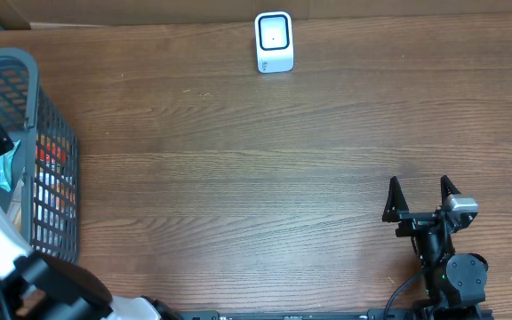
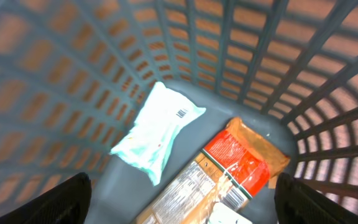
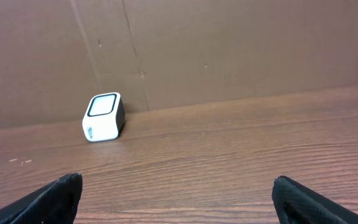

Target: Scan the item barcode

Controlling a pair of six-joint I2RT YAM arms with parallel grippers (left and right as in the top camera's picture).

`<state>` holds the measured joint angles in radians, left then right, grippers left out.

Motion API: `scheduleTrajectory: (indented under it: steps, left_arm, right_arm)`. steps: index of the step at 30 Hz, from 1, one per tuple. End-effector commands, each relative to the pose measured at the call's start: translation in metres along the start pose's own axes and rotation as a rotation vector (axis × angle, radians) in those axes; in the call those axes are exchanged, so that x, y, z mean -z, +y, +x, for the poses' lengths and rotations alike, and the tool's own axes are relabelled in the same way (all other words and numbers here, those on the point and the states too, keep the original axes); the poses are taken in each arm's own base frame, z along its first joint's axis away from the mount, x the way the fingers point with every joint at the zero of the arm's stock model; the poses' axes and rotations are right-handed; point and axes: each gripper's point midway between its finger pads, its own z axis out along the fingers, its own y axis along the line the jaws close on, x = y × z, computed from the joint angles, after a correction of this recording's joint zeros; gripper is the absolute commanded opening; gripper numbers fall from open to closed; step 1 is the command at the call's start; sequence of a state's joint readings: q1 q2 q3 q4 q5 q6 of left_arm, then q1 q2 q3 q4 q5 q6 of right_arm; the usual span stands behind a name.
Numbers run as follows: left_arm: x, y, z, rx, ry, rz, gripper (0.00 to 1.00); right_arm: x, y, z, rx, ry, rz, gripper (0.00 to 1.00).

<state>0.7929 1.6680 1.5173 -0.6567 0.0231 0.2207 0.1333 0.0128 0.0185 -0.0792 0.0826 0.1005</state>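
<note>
My left gripper (image 2: 182, 208) hangs open inside the grey basket (image 1: 34, 80), its fingers (image 2: 61, 199) spread wide above the items on the basket floor. A mint-and-white pouch (image 2: 157, 127) lies there with a small barcode showing near its top. Beside it lies a brown and red packet (image 2: 238, 158) with printed labels, and a white item (image 2: 229, 214) peeks in at the bottom edge. Nothing is held. The white barcode scanner (image 1: 274, 42) stands at the table's far edge, also in the right wrist view (image 3: 103, 117). My right gripper (image 1: 420, 200) rests open and empty at the front right.
The basket's lattice walls (image 2: 303, 74) close in around the left gripper on all sides. A brown cardboard wall (image 3: 229, 50) runs behind the scanner. Bare wooden tabletop (image 1: 256, 178) lies between basket, scanner and right arm.
</note>
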Motion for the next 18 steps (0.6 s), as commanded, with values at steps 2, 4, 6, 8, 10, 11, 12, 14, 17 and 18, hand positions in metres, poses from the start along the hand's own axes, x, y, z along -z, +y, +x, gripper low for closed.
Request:
scheduleTrajectory:
  steps: [2,4,6,8,10,11,12,14,17,18]
  left_arm:
    - [-0.037,-0.003,0.007,-0.137,0.029,0.028,0.86]
    - [-0.053,0.000,0.008,-0.157,0.029,0.014,0.89]
    - [-0.067,0.002,0.009,-0.168,0.027,0.005,0.94]
    - [-0.084,0.003,0.013,-0.199,0.032,0.001,0.99]
    - [-0.099,0.003,0.018,-0.242,0.040,0.004,1.00]
    - [-0.105,0.003,0.020,-0.257,0.043,0.005,1.00]
    - [-0.112,0.002,0.023,-0.276,0.048,0.007,1.00]
    - [-0.124,0.002,0.028,-0.291,0.054,0.008,1.00]
    - [-0.139,0.002,0.035,-0.290,0.065,0.005,1.00]
    - [-0.144,0.002,0.039,-0.291,0.073,0.005,1.00]
  right_arm:
    - [0.000,-0.001,0.002,0.004,-0.005,0.001,1.00]
    - [0.000,0.000,0.002,0.004,-0.005,0.001,1.00]
    - [0.000,0.000,0.002,0.004,-0.005,0.001,1.00]
    - [0.000,0.000,0.002,0.004,-0.005,0.001,1.00]
    - [0.000,0.000,0.002,0.004,-0.005,0.001,1.00]
    - [0.000,0.000,0.002,0.004,-0.005,0.001,1.00]
    - [0.000,0.000,0.002,0.004,-0.005,0.001,1.00]
    - [0.000,0.000,0.002,0.004,-0.005,0.001,1.00]
    - [0.000,-0.001,0.002,0.004,-0.005,0.001,1.00]
    - [0.000,0.000,0.002,0.004,-0.005,0.001,1.00]
